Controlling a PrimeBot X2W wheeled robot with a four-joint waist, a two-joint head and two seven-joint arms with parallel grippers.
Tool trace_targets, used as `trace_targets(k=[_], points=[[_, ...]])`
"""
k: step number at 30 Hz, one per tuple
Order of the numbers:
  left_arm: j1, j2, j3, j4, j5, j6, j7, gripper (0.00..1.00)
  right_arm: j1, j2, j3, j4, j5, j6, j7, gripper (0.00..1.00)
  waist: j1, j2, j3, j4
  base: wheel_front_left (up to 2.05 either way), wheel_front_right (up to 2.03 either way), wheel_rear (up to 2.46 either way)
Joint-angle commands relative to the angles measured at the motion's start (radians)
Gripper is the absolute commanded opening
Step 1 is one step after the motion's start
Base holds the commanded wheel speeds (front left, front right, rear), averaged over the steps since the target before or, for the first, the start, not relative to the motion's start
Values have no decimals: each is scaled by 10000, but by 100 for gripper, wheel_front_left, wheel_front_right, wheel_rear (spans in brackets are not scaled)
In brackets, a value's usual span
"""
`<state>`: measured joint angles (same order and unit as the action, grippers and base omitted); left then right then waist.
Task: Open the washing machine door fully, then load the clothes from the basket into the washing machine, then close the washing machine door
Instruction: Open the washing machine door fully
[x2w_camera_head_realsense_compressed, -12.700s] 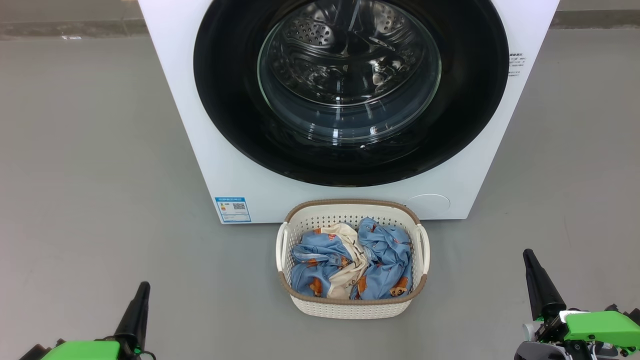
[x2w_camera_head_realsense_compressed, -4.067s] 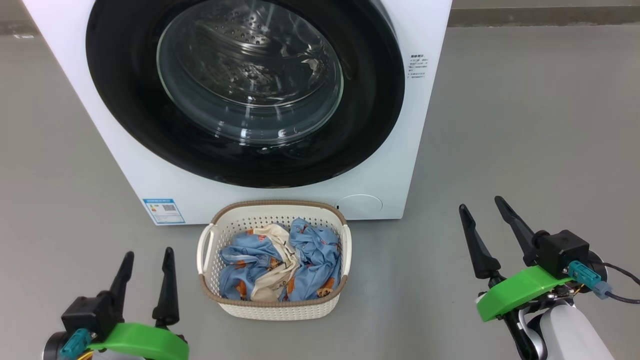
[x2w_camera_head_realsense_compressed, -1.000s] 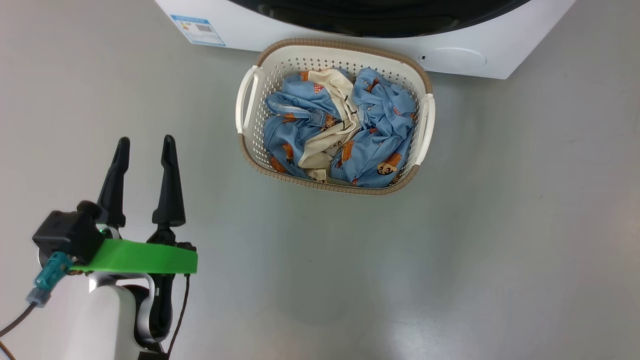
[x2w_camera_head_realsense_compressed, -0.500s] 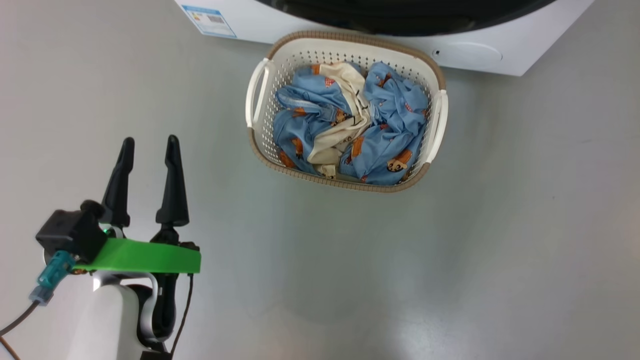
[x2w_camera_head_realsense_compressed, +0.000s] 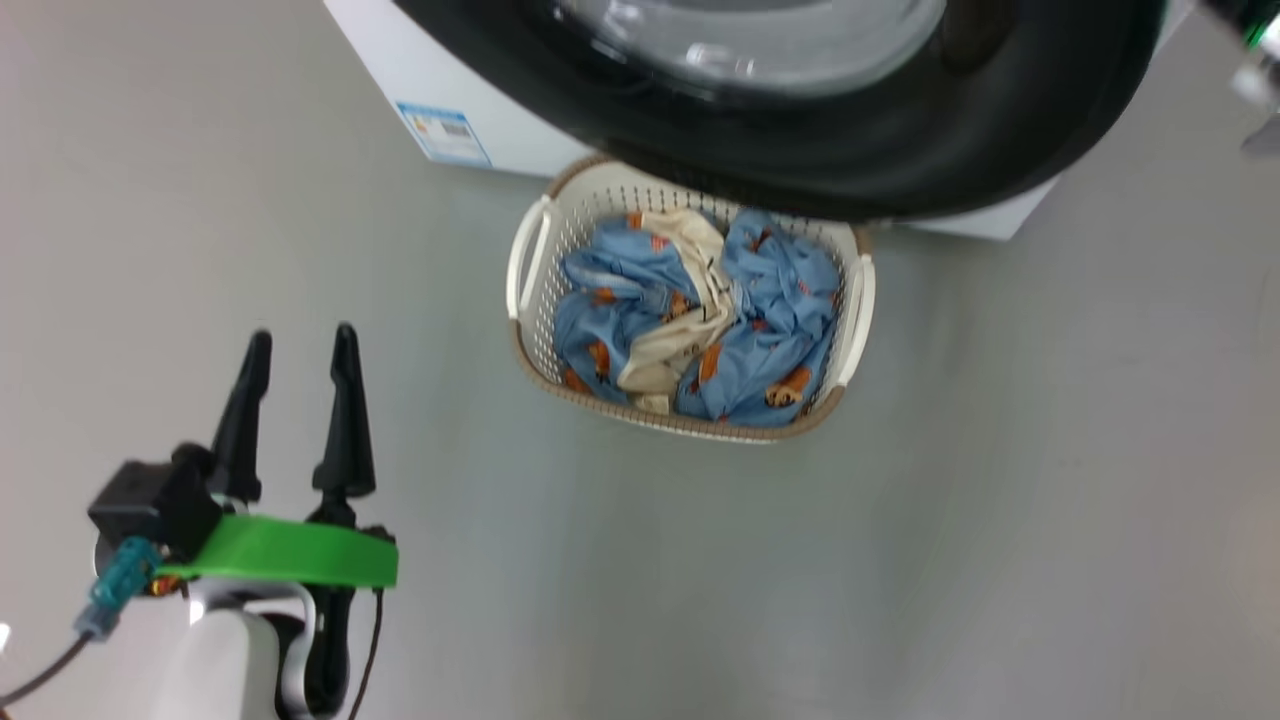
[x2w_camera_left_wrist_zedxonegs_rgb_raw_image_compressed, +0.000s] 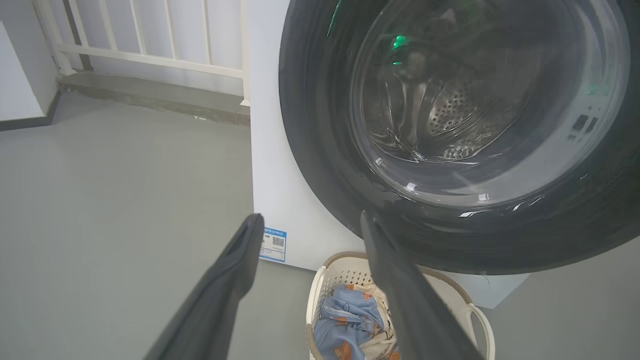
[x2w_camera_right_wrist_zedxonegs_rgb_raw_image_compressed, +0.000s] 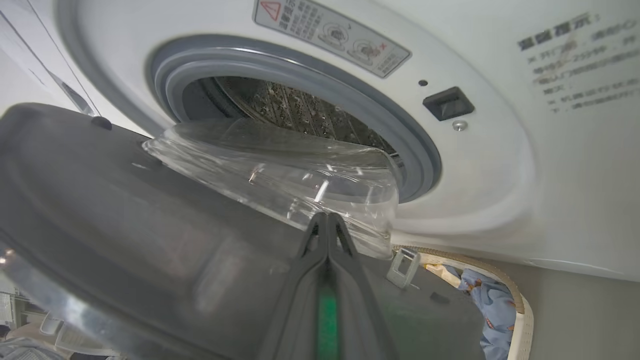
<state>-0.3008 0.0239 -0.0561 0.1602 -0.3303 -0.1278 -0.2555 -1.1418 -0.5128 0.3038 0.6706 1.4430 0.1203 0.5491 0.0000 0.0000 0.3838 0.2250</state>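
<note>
Warning-triangle sticker (x2w_camera_right_wrist_zedxonegs_rgb_raw_image_compressed: 332, 31) on washing machine (x2w_camera_right_wrist_zedxonegs_rgb_raw_image_compressed: 480, 170) front; blue QR label (x2w_camera_head_realsense_compressed: 444, 132), txt illegible.

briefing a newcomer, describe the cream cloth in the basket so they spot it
Find the white washing machine; the brown-rimmed basket sits on the floor before it. Down the basket's middle lies the cream cloth, the only piece there that isn't light blue.
</note>
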Motion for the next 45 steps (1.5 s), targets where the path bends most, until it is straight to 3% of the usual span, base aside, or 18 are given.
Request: trace_targets(k=[1,24,45], points=[[196,264,388,-166,108,35,-63,100,466,431,247,-445,185,104,181,0,0,0,-536,47,0,0,0],[2137,359,674,251,800,-5,-63,100,4903,1183,657,-2788,1719,104,748,0,0,0,-3299,841,0,0,0],[2236,637,374,256,831,38,53,100,6319,1909,860,-3547,1829,104,891,0,0,0,-3718,2209,0,0,0]])
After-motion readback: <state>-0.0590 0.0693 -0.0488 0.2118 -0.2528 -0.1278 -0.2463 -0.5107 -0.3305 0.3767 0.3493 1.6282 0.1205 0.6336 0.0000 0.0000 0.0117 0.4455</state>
